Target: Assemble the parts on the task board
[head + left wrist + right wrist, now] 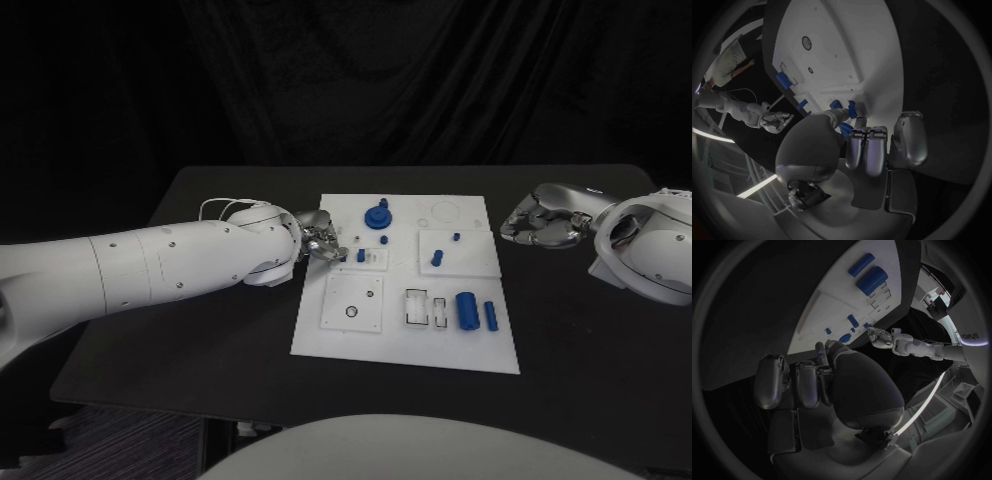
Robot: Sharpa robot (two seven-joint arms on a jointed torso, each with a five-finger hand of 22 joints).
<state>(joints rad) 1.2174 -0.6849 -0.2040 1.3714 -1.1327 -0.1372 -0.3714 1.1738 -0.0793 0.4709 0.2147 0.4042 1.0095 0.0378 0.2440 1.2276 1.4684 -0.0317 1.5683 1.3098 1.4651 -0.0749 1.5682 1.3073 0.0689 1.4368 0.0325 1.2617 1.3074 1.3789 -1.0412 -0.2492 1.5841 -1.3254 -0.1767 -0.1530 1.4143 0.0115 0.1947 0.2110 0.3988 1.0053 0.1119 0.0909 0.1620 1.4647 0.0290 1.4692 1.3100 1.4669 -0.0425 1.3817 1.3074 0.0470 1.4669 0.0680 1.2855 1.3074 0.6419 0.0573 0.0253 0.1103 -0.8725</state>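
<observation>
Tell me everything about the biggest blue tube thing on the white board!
The biggest blue cylinder looks like smooth plastic, round-ended and plain. It lies on its side on the white task board, in the part nearest the robot, toward its right. A thinner blue peg lies alongside it, apart. Neither hand touches it. The right wrist view shows it too.

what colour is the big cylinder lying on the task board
Blue. The big cylinder lies on the white task board, clearest in the head view.
</observation>
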